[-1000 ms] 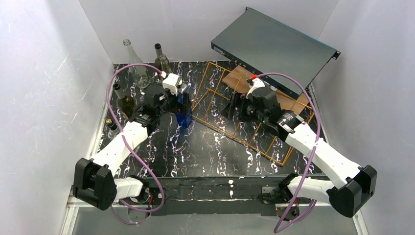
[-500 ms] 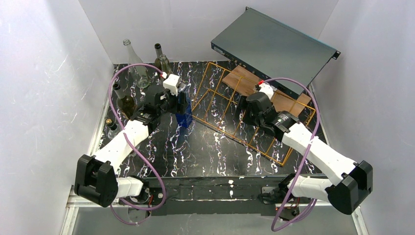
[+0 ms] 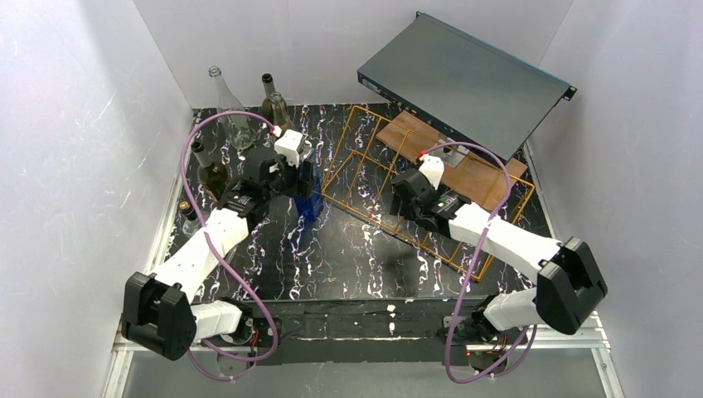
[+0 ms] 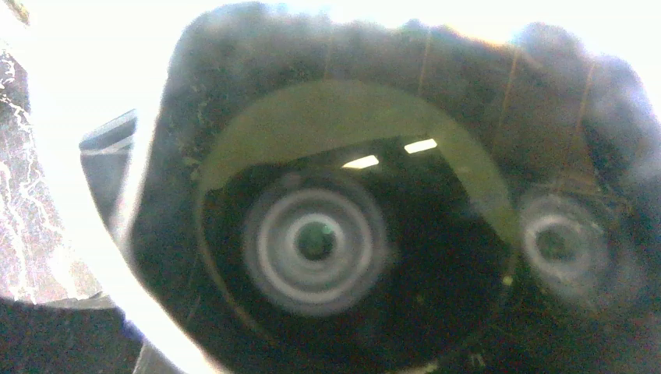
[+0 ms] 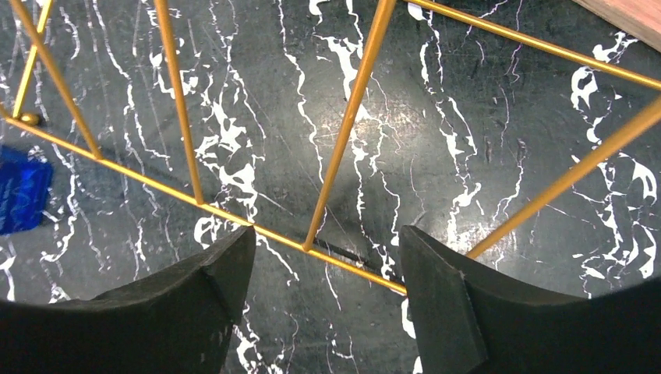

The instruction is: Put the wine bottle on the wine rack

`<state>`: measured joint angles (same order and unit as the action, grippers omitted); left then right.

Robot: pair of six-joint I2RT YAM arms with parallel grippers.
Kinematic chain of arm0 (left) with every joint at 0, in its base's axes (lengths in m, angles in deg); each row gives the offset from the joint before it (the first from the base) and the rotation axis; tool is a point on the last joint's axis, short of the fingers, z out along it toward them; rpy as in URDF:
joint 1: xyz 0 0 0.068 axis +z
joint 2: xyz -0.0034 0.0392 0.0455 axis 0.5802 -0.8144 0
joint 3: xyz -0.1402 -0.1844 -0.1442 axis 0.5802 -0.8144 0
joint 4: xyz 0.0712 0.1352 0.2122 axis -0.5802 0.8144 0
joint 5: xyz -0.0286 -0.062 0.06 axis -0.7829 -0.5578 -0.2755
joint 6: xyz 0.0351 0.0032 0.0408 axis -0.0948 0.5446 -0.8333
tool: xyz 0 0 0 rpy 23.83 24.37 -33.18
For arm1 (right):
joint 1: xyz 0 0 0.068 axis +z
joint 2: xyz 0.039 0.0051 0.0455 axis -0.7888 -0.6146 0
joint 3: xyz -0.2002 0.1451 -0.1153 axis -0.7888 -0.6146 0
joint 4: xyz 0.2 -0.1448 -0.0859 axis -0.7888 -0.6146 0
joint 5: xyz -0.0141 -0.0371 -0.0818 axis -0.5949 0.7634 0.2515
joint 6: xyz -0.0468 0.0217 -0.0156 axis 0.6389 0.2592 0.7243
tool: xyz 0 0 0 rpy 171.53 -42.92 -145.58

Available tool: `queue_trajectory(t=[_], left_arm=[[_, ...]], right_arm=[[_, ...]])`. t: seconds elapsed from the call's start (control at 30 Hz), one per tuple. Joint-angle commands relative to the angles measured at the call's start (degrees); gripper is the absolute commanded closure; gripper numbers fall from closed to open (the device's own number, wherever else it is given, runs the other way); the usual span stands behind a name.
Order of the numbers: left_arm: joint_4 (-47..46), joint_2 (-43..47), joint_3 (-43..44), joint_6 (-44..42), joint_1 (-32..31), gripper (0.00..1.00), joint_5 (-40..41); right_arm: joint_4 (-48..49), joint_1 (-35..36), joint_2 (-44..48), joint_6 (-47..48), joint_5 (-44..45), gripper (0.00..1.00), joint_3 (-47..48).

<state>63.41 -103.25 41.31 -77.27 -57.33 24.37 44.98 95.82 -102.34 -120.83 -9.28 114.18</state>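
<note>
The wine bottle (image 3: pixel 310 201) is blue with a dark neck and stands upright on the black marbled table, just left of the wine rack. My left gripper (image 3: pixel 303 177) is shut on its upper part. In the left wrist view its dark glass (image 4: pixel 436 296) fills the frame, blurred, and hides my fingers. The wine rack (image 3: pixel 370 217) is an orange-gold wire frame lying flat, with no bottle in its slots. My right gripper (image 3: pixel 403 201) hangs open low over its near side, with the front wire (image 5: pixel 343 132) between its fingertips (image 5: pixel 327 261). The bottle's blue base (image 5: pixel 19 195) shows at the left edge there.
Several other bottles stand at the back left: a clear one (image 3: pixel 222 99), a dark one (image 3: pixel 273 101), and two more (image 3: pixel 211 172) (image 3: pixel 189 217) by the left wall. A dark grey flat box (image 3: pixel 464 79) leans at the back right over a brown wooden board (image 3: pixel 452 162).
My left gripper has closed on the wine bottle. My right arm has swung left and nearer, from the rack's middle to its front wire, and its jaws have narrowed a little.
</note>
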Motion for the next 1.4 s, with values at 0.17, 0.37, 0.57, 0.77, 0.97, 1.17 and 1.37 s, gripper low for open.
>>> queue_trajectory(t=[0.17, 0.37, 0.57, 0.77, 0.97, 1.17, 1.37], left_arm=[[1.9, 5.7, 0.4, -2.4, 0.0, 0.96, -0.5], [2.6, 7.6, 0.0, -2.6, 0.0, 1.00, -0.3], [2.8, 9.0, -0.1, -2.7, 0.0, 1.00, 0.4], [2.6, 10.8, -0.8, -2.9, 0.0, 1.00, 2.1], [2.5, 12.0, -1.2, -3.4, 0.0, 1.00, 3.7], [2.2, 13.5, -1.9, -3.3, 0.0, 1.00, 4.7], [2.4, 14.0, -1.9, -3.3, 0.0, 1.00, 7.4]], right_arm=[[8.1, 2.4, -5.5, -3.1, 7.1, 0.32, -1.8], [10.8, 3.9, -7.5, -4.9, 8.4, 0.42, -3.9], [13.7, 6.1, -10.5, -5.4, 11.4, 0.53, -5.8], [16.2, 8.0, -12.4, -6.4, 13.7, 0.63, -8.1], [18.7, 10.7, -12.1, -6.5, 16.1, 0.77, -11.8], [18.7, 13.6, -9.8, -7.3, 18.1, 0.91, -14.3], [18.3, 14.7, -7.9, -10.1, 17.1, 0.99, -17.1]])
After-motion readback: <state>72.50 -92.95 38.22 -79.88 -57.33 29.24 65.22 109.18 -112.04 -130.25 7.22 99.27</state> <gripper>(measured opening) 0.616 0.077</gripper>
